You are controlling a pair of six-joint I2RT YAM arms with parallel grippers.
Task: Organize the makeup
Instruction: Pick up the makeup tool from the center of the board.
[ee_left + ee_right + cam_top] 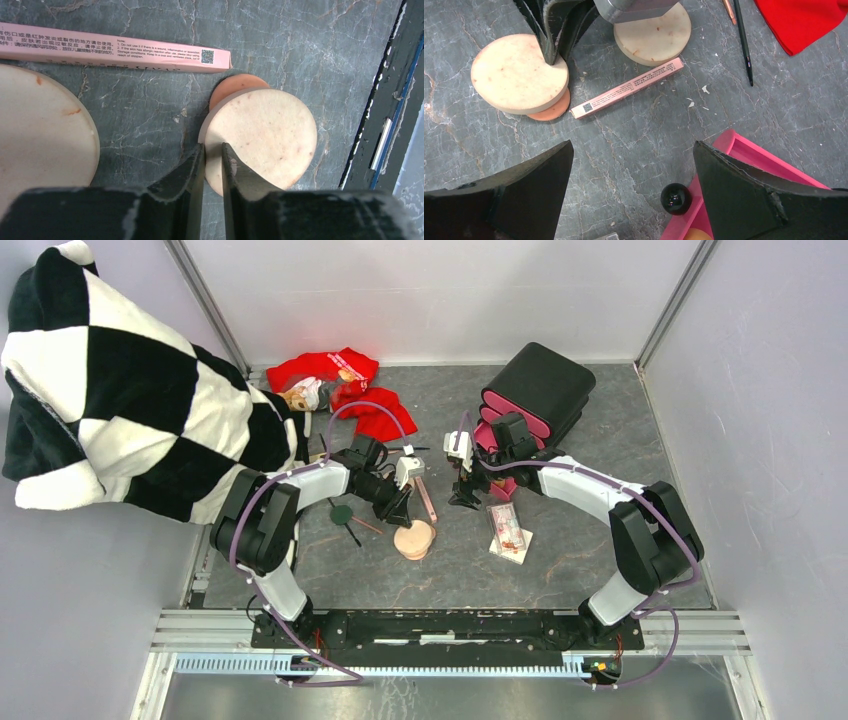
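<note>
Left gripper [213, 151] nips the puff's [270, 135] rim beside the stick [115, 50]; right gripper [633, 150] gapes wide, empty. Next, likely the left gripper reopens.

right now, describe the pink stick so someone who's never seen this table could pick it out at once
On the grey marbled table, look near the middle. The pink stick lies flat between one pale round puff and a second puff. Unlike those discs it is a long, slim carton with fine print, thicker and paler than the black pencil nearby.
</note>
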